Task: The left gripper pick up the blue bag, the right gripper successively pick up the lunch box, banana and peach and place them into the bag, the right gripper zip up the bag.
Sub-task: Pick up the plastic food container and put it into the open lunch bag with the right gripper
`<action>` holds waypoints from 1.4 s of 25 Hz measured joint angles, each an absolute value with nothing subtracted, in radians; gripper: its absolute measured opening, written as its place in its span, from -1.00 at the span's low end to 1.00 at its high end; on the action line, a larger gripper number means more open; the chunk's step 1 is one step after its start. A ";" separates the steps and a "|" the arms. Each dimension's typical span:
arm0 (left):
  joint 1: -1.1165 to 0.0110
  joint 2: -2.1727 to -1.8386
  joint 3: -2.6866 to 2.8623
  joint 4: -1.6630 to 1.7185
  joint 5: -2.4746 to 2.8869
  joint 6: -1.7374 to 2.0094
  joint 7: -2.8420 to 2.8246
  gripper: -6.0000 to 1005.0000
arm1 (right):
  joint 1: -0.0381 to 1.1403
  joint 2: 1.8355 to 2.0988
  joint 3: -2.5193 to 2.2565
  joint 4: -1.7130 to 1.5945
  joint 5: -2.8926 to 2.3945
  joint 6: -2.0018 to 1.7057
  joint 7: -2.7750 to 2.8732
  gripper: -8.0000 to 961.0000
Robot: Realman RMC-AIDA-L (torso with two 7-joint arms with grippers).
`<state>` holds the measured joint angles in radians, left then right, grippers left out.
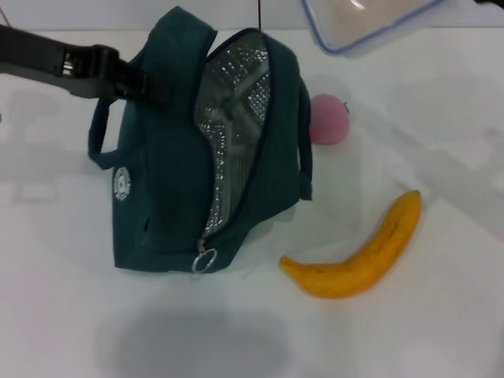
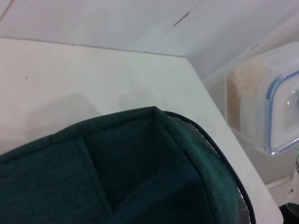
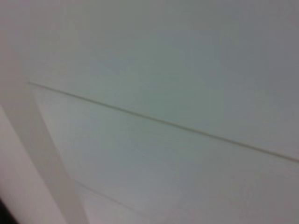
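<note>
Left tool clamped on bag top, mouth held open on worktop. We see box aloft up-right of mouth; right tool unseen, cannot tell grip. Banana, peach wait right of bag.

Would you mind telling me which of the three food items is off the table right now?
The lunch box, the clear container with the blue-rimmed lid, is raised at the head view's top edge. The banana and the pink peach lie on the white table.

White table beneath pale panelled wall
</note>
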<state>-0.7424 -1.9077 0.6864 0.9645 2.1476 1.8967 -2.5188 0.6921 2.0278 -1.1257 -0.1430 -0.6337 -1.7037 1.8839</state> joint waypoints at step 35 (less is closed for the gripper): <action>-0.761 -1.944 0.726 0.926 2.137 1.848 -2.493 -0.92 | 0.785 2.028 -1.470 -0.154 -0.637 -1.468 1.886 -0.79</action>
<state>-0.7615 -1.9444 0.7259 0.9256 2.1367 1.8483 -2.4929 0.7848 2.0279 -1.4704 -0.1539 -0.6367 -1.4683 1.8860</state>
